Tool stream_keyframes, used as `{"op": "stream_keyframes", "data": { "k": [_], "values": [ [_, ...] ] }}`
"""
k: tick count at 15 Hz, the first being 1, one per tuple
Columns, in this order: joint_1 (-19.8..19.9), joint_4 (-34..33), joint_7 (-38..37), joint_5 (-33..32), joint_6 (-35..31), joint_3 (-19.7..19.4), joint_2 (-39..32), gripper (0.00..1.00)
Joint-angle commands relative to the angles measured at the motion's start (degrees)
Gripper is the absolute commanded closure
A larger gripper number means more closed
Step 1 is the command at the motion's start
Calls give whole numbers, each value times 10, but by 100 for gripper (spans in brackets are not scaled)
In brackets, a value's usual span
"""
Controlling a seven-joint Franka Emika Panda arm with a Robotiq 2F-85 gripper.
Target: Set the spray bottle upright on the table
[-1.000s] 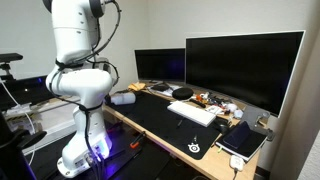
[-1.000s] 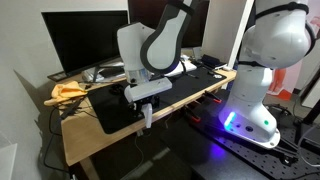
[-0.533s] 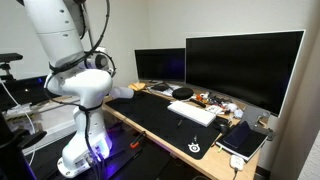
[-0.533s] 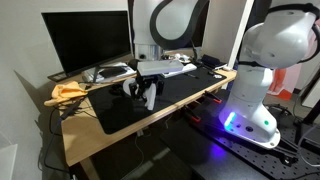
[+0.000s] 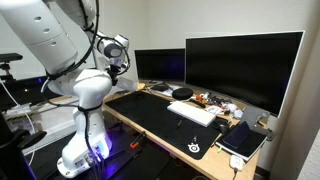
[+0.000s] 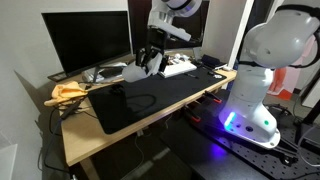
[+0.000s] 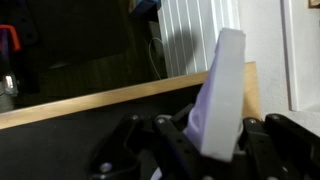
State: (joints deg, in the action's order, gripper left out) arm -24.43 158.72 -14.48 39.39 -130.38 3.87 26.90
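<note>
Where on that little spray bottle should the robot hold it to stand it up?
The plain middle of the spray bottle, taken from the side: that long, straight-sided body fits between the jaws.

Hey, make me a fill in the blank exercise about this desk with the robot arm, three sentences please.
The spray bottle is clamped in the robot's ____.
A big ____ mat covers most of the table.
The keyboard lying on that mat is ____ in colour.
Missing words: gripper; black; white.
</note>
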Motion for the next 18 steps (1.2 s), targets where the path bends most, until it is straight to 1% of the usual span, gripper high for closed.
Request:
{"op": "stream_keyframes", "data": {
  "k": [1,4,6,7,8,12,13,14,15,18],
  "values": [
    [60,-9,65,34,92,-26,9,98],
    [105,-35,78,38,157,-33,-27,98],
    [124,-49,74,42,187,-28,-45,98],
    [129,-47,76,36,180,-15,-45,98],
    [137,-30,71,33,170,-9,-25,92],
    [138,-39,70,32,169,-3,-43,92],
    [138,-39,70,32,169,-2,-43,98],
    [142,-43,67,32,175,-3,-44,98],
    [147,-51,66,33,199,-10,-42,98],
    [169,-67,49,37,242,-21,-20,98]
  ]
}}
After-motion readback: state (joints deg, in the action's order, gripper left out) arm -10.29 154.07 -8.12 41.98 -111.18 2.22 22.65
